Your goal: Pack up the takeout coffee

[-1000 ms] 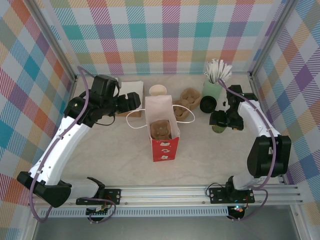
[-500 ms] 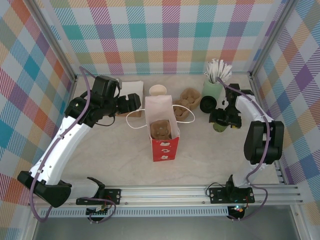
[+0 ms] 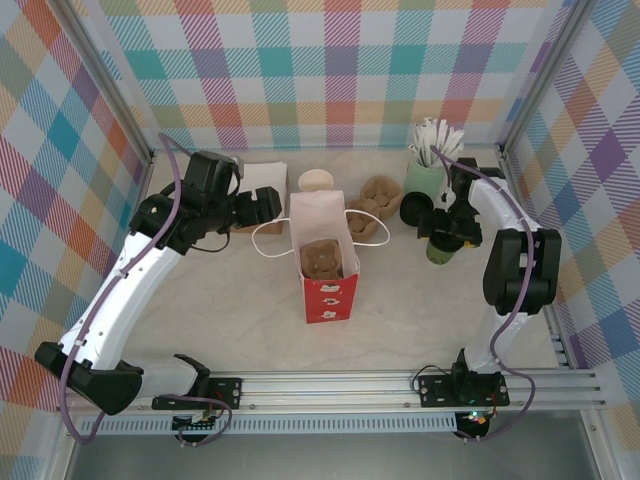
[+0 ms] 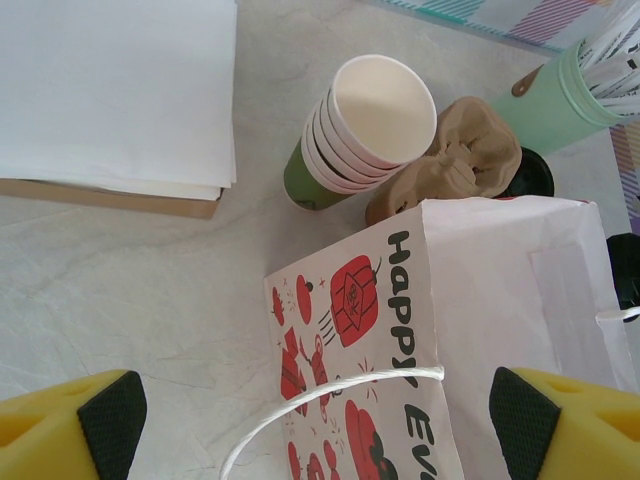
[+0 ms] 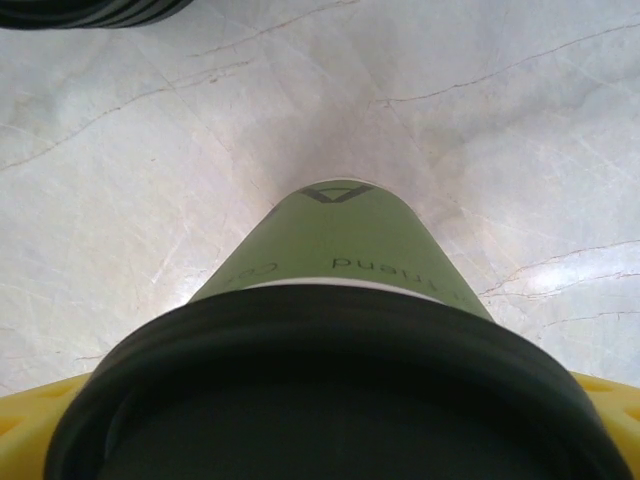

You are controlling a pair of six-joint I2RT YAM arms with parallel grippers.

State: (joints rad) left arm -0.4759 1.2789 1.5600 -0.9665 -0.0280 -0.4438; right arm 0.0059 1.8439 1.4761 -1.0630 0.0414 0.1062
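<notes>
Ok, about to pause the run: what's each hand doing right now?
Left hand: open, holding nothing, high up to the left of the paper bag.
Right hand: open, straddling the takeout coffee.

You have a pale marbled table [image 3: 230, 300] with the bag [image 3: 325, 260] upright mid-table, paper sheets [image 3: 262, 180] back left, a cup stack [image 3: 315, 181] and brown trays [image 3: 380, 195] behind the bag, a mint cup [image 3: 423, 178], black lids [image 3: 413, 208] and the coffee [image 3: 438, 252] at right
</notes>
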